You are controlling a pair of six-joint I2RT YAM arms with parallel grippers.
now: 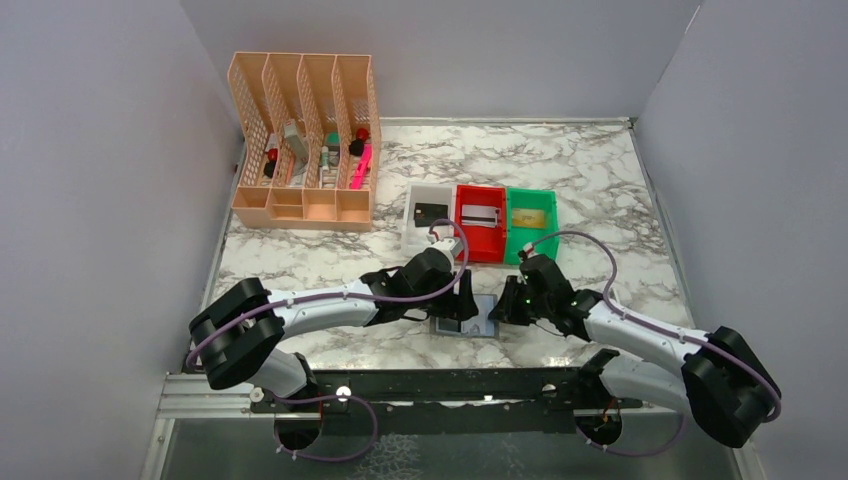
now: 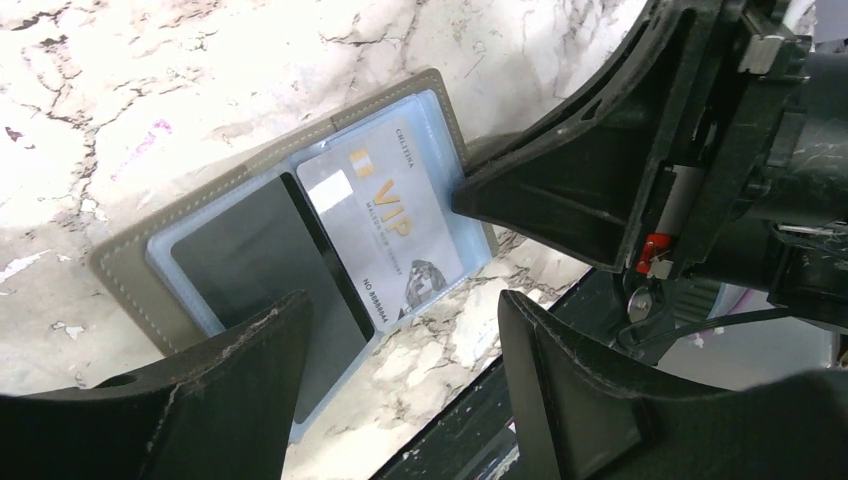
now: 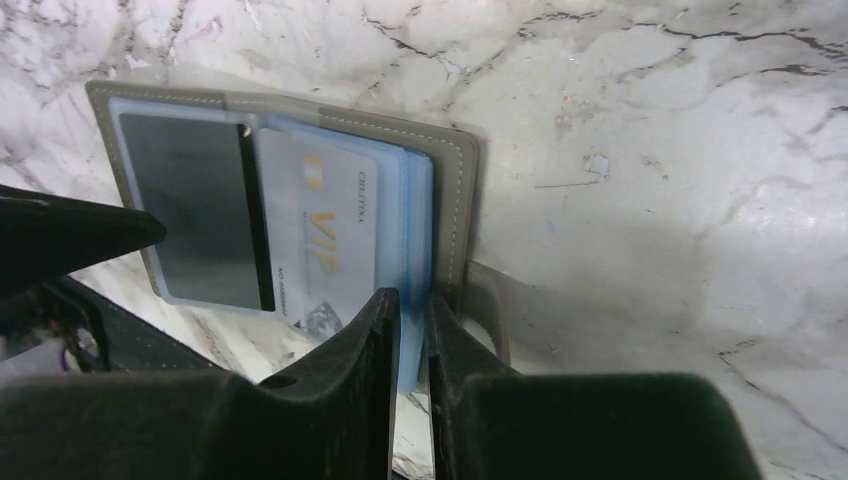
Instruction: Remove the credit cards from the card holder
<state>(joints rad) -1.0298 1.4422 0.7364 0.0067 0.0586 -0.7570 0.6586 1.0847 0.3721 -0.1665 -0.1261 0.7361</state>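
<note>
The card holder (image 1: 479, 323) lies open on the marble near the front edge, between both grippers. In the left wrist view its grey rim and light-blue pockets (image 2: 200, 262) show a silvery-white credit card (image 2: 385, 225) printed VIP, and a dark rectangle (image 2: 255, 265) in the pocket beside it. My left gripper (image 2: 400, 375) hovers open over the holder's near edge, gripping nothing. My right gripper (image 3: 408, 318) is shut on the light-blue pocket leaves at the card holder's (image 3: 300, 120) right side, beside the VIP card (image 3: 320, 230). More cards lie in the three bins.
White bin (image 1: 414, 228), red bin (image 1: 483, 248) and green bin (image 1: 533, 240) stand in a row behind the holder, each with a card inside. A peach desk organizer (image 1: 305, 140) with pens stands at the back left. Walls enclose the table.
</note>
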